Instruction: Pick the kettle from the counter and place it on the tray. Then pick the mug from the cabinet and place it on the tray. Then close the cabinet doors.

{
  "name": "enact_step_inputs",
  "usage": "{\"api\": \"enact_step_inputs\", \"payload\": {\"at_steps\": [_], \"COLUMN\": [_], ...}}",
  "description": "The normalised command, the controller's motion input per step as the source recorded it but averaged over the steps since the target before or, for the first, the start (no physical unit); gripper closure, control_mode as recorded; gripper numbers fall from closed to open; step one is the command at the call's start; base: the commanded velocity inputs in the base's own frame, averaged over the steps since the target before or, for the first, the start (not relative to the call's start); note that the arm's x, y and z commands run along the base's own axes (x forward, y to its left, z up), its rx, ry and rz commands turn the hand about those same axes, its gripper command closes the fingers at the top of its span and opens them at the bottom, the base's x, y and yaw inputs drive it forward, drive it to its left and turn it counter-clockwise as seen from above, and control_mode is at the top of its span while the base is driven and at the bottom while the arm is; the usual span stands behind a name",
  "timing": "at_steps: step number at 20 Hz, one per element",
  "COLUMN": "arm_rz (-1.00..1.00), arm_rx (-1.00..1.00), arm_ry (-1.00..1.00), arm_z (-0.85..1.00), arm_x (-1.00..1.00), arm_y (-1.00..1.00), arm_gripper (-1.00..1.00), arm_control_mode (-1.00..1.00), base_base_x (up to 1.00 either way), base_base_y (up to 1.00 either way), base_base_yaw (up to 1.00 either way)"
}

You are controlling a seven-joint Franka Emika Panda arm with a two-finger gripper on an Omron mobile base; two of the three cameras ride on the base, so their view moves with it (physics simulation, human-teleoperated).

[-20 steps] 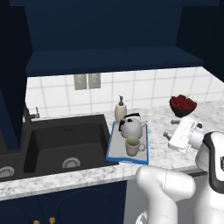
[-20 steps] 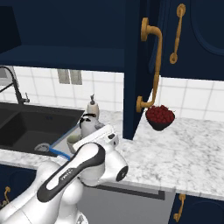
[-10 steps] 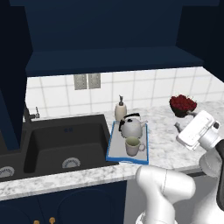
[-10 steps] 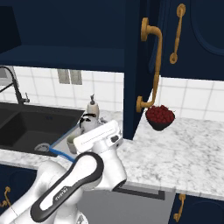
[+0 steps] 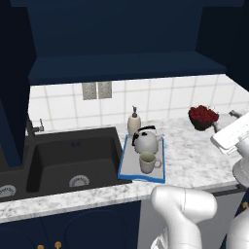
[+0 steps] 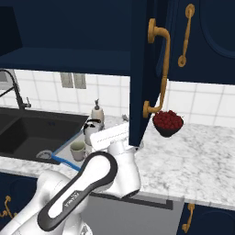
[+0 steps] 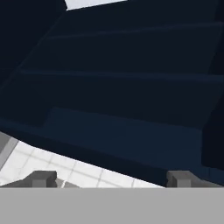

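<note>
Marble counter [image 5: 194, 160] carries the tray [image 5: 127, 169] beside the sink [image 5: 73, 160]. Kettle [image 5: 146, 141] and mug [image 5: 147, 163] both stand on the tray, the mug at 6 o'clock of the kettle. Two steps judged complete. Cabinet [image 7: 131, 87] stands open; one door [image 6: 144, 69] projects forward, unclosed. Gripper [image 7: 111, 179] faces the cabinet at 12 o'clock, jaws spread, holding nothing.

Kettle [image 5: 146, 141] behind mug [image 5: 147, 163] on tray [image 5: 127, 168]
</note>
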Motion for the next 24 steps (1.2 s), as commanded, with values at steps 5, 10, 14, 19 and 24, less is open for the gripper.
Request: {"api": "enact_step_inputs", "payload": {"at_steps": [5,10,14,19,24], "arm_rz": [-0.26,-0.23,-0.19,-0.13,-0.01], "arm_rx": [0.06,0.01,0.00,0.00,-0.02], "arm_ry": [-0.03,0.00,0.00,-0.01,-0.13], "arm_z": [-0.16,0.04,0.11,0.33,0.47], "arm_x": [-0.26,-0.09,0.00,-0.09,-0.38], "arm_y": [-0.67,-0.51,-0.43,-0.38,-0.10], "arm_gripper": [-1.00,-1.00,-1.00,-1.00,-1.00], "arm_control_mode": [-1.00,-1.00,-1.00,-1.00,-1.00], "base_base_x": [0.00,0.00,0.00,0.00,0.00], "base_base_y": [0.00,0.00,0.00,0.00,0.00], "base_base_yaw": [0.00,0.00,0.00,0.00,0.00]}}
